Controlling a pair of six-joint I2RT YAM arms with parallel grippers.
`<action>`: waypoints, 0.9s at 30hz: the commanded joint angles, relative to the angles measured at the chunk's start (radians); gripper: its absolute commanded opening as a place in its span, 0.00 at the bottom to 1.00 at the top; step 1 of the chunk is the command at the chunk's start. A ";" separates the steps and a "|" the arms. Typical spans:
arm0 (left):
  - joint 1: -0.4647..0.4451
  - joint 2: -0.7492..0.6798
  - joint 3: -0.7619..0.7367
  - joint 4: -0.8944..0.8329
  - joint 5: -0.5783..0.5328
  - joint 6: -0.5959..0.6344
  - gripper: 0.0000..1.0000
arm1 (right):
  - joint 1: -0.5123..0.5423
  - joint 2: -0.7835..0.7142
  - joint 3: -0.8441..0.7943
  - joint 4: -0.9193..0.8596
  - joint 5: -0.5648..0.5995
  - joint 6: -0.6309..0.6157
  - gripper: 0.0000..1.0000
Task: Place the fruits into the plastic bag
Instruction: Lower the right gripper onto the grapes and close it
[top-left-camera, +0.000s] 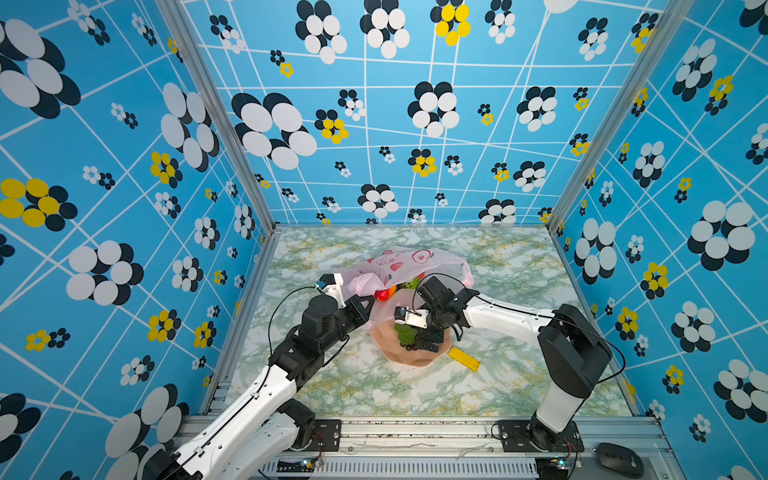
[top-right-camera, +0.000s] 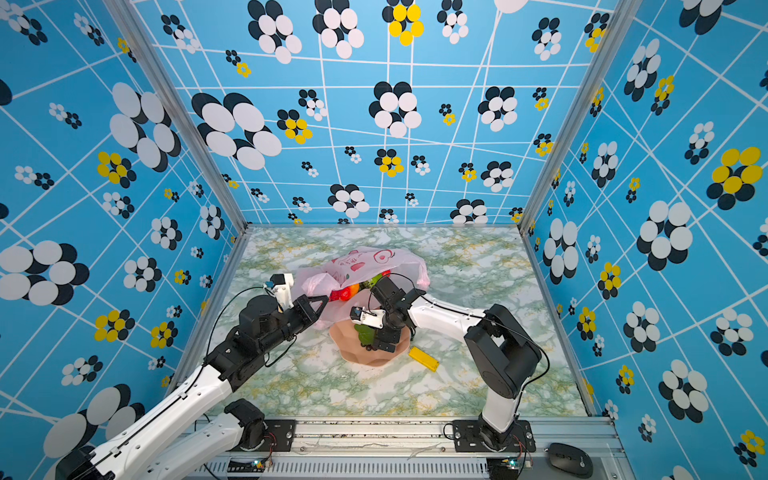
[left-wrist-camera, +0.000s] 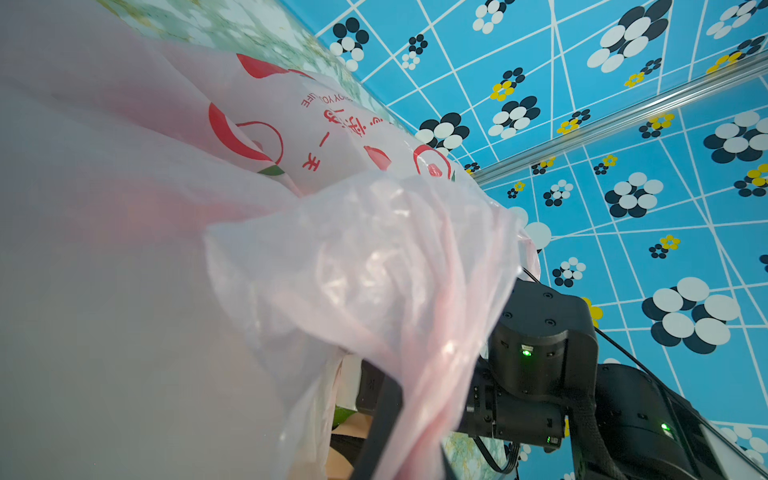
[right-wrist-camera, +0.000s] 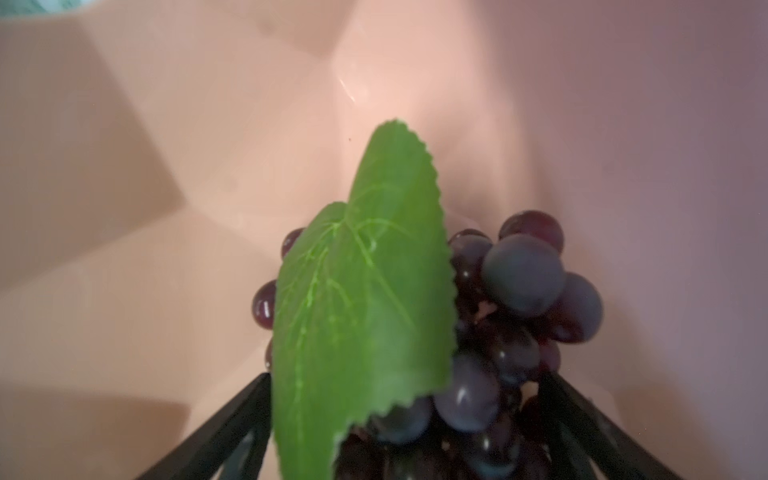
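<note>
The marbled green tabletop carries everything. The plastic bag, thin, pale pink and printed with red hearts, lies crumpled just beyond both grippers, with its mouth turned towards them. The pink plate sits directly under the right gripper, and its far rim lies under the bag's loose edge.

The left gripper is closed at the near edge of the bag's mouth. It pinches the film there, and in the left wrist view the plastic drapes right across the camera.

The right gripper points down into the plate with its jaws spread wide, not clamped. The grapes, a dark purple bunch, lie on the plate between its two fingers. Their green leaf stands up over the bunch on the side nearer the left gripper.

Other fruits, red and orange with a green one beside them, show inside the bag's mouth, between the two grippers and just beyond the right one.

A flat yellow block lies on the tabletop near the right gripper, just outside the plate's rim, on the side away from the left gripper.
</note>
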 joint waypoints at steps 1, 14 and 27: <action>0.005 0.015 0.004 0.035 -0.001 0.014 0.00 | 0.010 0.027 0.023 -0.025 0.037 -0.015 0.99; 0.005 0.046 0.013 0.041 0.003 0.008 0.00 | 0.009 0.130 0.103 -0.059 0.148 0.071 0.99; 0.007 0.039 0.011 0.034 0.007 0.005 0.00 | -0.013 0.149 0.109 -0.040 0.095 0.151 0.95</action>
